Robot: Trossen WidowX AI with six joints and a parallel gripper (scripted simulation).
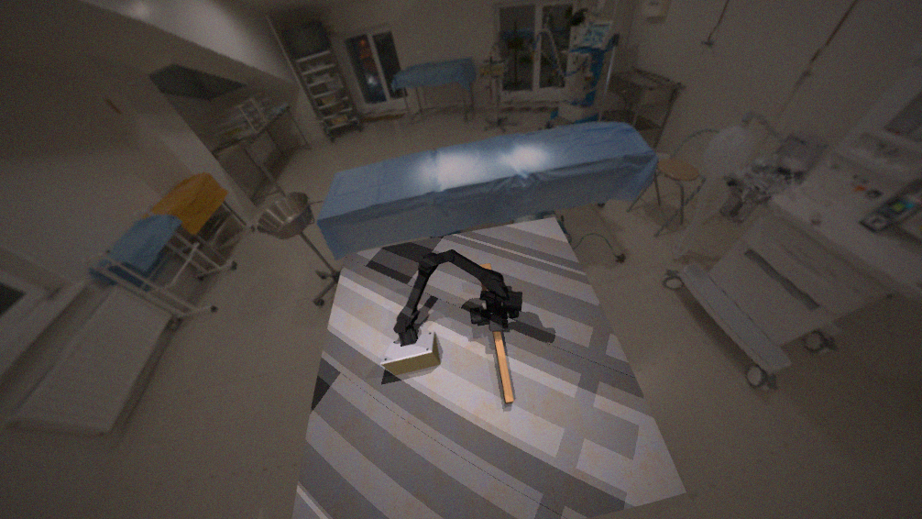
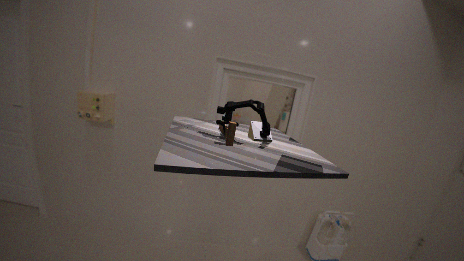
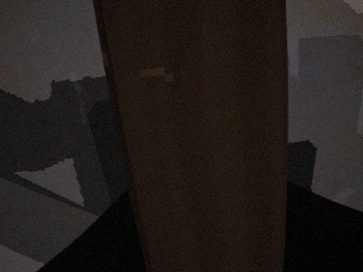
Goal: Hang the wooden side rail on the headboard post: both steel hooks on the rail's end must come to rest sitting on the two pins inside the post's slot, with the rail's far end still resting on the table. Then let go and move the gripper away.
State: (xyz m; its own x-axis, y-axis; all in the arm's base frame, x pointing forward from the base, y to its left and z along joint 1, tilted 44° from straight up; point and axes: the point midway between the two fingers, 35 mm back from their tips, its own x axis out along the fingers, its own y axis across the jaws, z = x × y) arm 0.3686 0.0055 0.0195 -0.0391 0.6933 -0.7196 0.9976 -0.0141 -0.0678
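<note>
your end effector (image 1: 493,314) is pinching the wooden side rail (image 1: 503,368) near its hook end. the rail's long axis runs from the end effector toward the camera in the top view, far end on the table (image 1: 451,438). the headboard post (image 2: 230,133) stands just beside the end effector; hooks and slot are not visible.

Location: hospital operating rm. Evidence: long blue-draped operating table (image 1: 489,177) at 12 o'clock, steel wheeled basin stand (image 1: 287,215) at 10, white stretcher trolley (image 1: 741,315) at 3.
</note>
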